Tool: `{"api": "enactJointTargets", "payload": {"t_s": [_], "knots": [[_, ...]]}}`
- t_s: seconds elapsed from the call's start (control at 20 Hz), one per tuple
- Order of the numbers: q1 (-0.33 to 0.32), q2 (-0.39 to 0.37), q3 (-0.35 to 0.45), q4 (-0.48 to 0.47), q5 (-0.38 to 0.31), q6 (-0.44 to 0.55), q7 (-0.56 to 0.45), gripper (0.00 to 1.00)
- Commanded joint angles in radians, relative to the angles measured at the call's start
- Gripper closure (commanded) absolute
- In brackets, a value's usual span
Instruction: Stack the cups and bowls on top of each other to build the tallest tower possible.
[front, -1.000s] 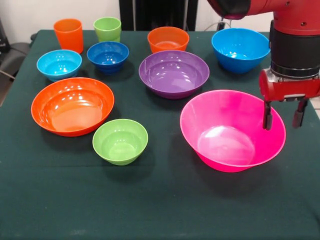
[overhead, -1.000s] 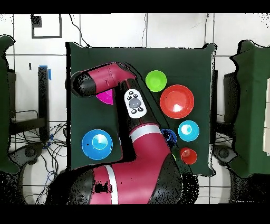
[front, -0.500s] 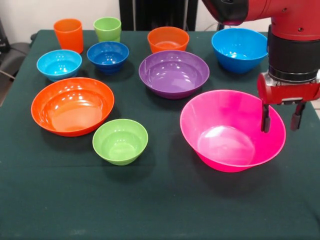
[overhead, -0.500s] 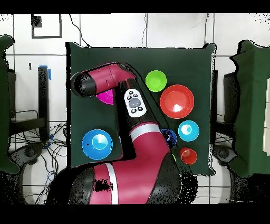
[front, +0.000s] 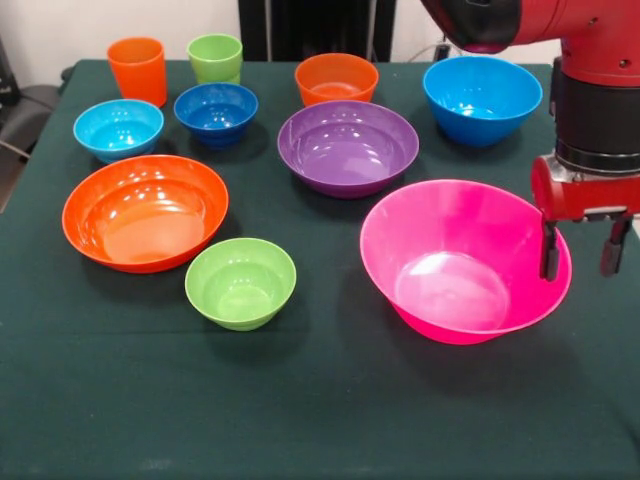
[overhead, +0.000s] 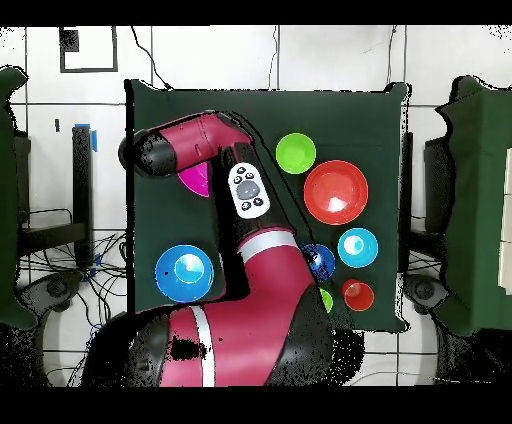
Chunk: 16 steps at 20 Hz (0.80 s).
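The gripper (front: 581, 251) hangs at the right rim of the large pink bowl (front: 465, 260), its jaws opened almost fully and empty. 1 finger (front: 549, 251) is in line with the bowl's right rim; whether it touches the plastic cannot be told. The other finger stands outside the bowl, over the bench (front: 320, 400). In the overhead view the red arm (overhead: 240, 260) covers most of this bowl, leaving a pink sliver showing.

No tower exists: every piece sits separately on the bench.

Other items, front view:
- Purple bowl (front: 348, 147), just behind the pink one, close but apart.
- Big blue bowl (front: 482, 98), far right, beneath the arm's upper body.
- Small orange bowl (front: 336, 78), behind the purple bowl.
- Wide shallow orange bowl (front: 145, 211), left side.
- Small lime-green bowl (front: 240, 283), just in front and right of the shallow orange one, apart from it.
- Light-blue bowl (front: 118, 129) and dark-blue bowl (front: 216, 112), side by side behind the shallow orange bowl.
- Orange cup (front: 138, 70) and lime-green cup (front: 215, 58), upright at the far left corner.

All 8 bowls stand mouth up. Nothing lies between the gripper and the pink bowl's rim.
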Motion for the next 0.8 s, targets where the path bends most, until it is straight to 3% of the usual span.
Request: {"api": "enactJointTargets", "payload": {"t_s": [0.05, 0.4, 0.8], "knots": [[0.030, 0.068, 0.004, -0.097, -0.088, 0.082, -0.174, 0.00], [0.012, 0.142, 0.024, -0.107, -0.062, 0.064, -0.173, 0.00], [-0.012, 0.140, 0.053, -0.082, -0.016, 0.118, -0.199, 0.00]]}}
